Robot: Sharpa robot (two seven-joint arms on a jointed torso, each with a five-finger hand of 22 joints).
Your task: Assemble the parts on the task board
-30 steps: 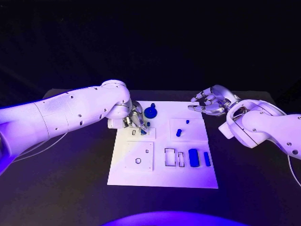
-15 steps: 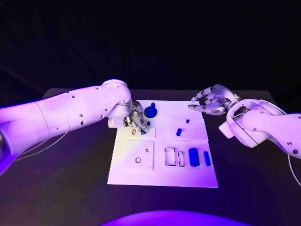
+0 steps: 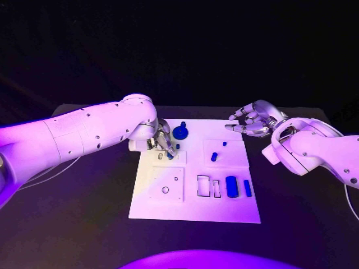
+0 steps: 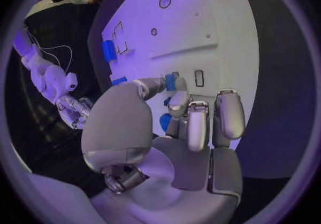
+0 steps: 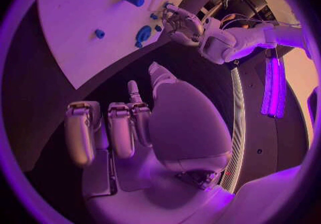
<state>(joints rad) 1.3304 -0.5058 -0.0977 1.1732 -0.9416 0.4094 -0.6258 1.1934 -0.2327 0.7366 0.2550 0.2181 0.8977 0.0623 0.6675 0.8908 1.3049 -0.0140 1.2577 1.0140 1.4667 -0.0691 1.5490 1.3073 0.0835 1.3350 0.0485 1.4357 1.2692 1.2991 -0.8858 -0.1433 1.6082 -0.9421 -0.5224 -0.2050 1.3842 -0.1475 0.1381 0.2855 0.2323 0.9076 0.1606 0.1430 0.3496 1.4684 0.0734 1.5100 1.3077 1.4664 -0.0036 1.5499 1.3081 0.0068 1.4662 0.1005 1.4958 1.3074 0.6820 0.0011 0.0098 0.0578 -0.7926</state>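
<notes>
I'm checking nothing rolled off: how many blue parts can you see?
7. One blue part in the left hand, a round one behind it, three small ones mid-board, two long ones front right. The hand may hide more.

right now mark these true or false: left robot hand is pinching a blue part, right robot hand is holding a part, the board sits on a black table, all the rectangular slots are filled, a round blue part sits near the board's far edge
1. The left robot hand is pinching a small blue part over the task board. True.
2. The right robot hand is holding a part. False: it holds nothing, its fingers curled in, at the board's far right corner.
3. The board lies on a black table. True.
4. All the rectangular slots are filled. False: an empty outlined slot shows beside the blue block.
5. A round blue part sits near the board's far edge. True.
</notes>
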